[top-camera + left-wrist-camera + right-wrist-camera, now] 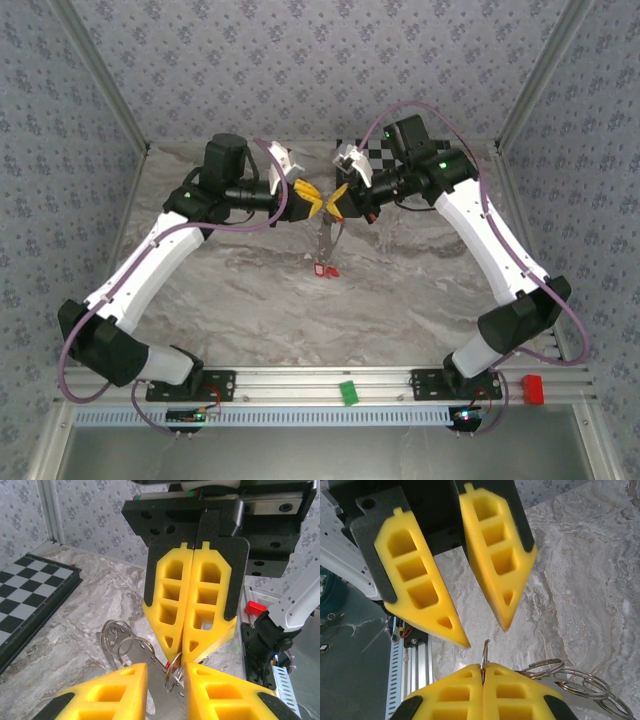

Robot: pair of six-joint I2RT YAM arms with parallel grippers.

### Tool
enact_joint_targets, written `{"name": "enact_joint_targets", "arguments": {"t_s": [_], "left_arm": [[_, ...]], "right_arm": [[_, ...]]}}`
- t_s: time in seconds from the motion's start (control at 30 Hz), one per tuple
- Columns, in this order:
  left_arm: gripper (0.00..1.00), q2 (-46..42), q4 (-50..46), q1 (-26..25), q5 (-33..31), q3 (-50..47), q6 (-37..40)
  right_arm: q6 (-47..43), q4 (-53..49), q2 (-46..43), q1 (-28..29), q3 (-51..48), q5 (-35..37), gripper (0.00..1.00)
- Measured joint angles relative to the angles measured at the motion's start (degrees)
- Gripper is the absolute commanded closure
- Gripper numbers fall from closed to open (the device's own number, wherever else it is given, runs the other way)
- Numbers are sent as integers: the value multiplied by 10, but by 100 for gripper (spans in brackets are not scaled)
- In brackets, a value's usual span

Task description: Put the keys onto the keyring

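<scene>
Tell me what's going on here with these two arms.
The two arms meet tip to tip above the marble table. The right gripper is shut on the keyring, holding it edge-on, with other linked rings trailing beside it. The left gripper faces it, open, with its fingertips near the ring but not gripping. Red-headed keys show below the bunch. I can't tell whether they hang or lie on the table.
</scene>
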Motion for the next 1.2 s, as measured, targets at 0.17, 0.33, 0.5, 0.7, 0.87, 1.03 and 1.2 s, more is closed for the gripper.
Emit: {"name": "enact_joint_targets", "arguments": {"t_s": [0.17,0.33,0.5,0.7,0.87,1.03,1.2], "left_arm": [[75,11,-7,-4,3,1,3],[76,17,-12,-6,9,5,7],[82,17,-13,-7,10,6,7],[100,17,-16,-9,23,7,10],[100,17,-16,-9,24,7,10],[100,17,-14,-9,24,7,10],[100,17,-3,-10,22,7,1]], "right_arm": [[0,0,0,0,0,0,100],[0,-2,0,0,0,-1,100],[0,-3,0,0,0,-5,100],[0,-6,0,-2,0,-9,100],[1,-6,0,-3,0,-9,100],[5,0,-2,-4,-4,-10,100],[17,20,-12,-9,-19,-16,90]]}}
